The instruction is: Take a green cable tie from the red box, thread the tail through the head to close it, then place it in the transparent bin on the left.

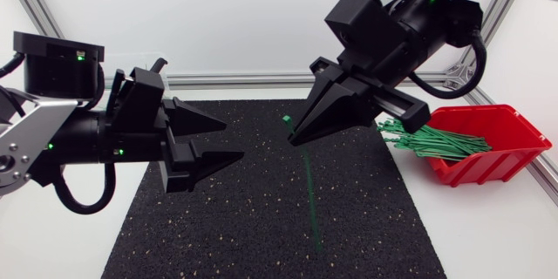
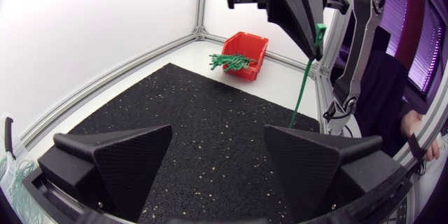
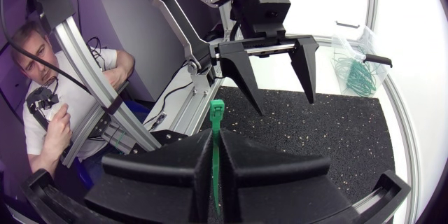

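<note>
The right hand pinched a green cable tie at centre frame, clear of the red box. The left hand gaped wide, empty. Threading and binning were not yet done.

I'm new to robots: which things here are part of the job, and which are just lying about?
Job: green plastic cable tie in the right gripper; red plastic box of spare ties; transparent bin; open left gripper.
Just there: black speckled mat; white table.
</note>
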